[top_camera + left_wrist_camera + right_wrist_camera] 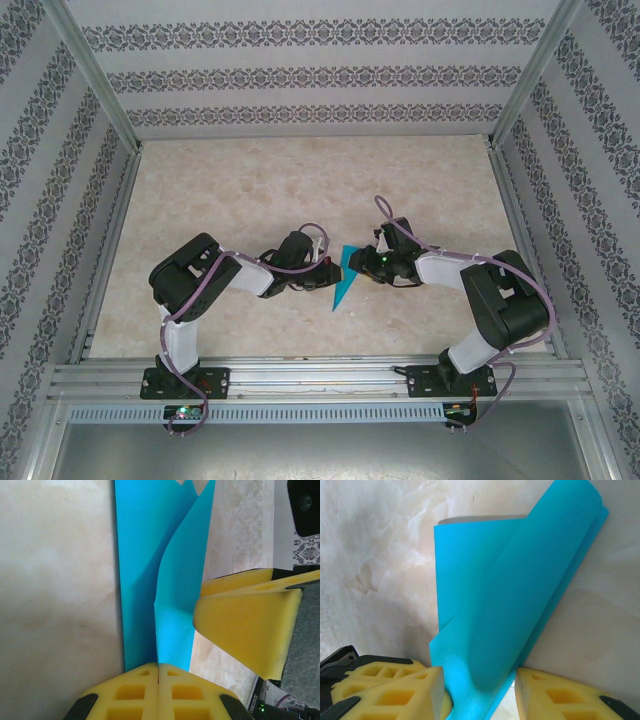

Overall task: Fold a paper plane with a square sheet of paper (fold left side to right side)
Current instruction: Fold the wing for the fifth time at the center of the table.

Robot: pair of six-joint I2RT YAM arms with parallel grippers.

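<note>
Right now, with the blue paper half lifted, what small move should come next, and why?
Probably close the right gripper on the curled flap: the square sheet of paper stands up between its open jaws, uncreased, while the shut left gripper sits at one end.

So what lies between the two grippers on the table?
The folded teal paper, seen in the top view: the left gripper pinches its edge, and the right gripper has open jaws straddling it.
</note>
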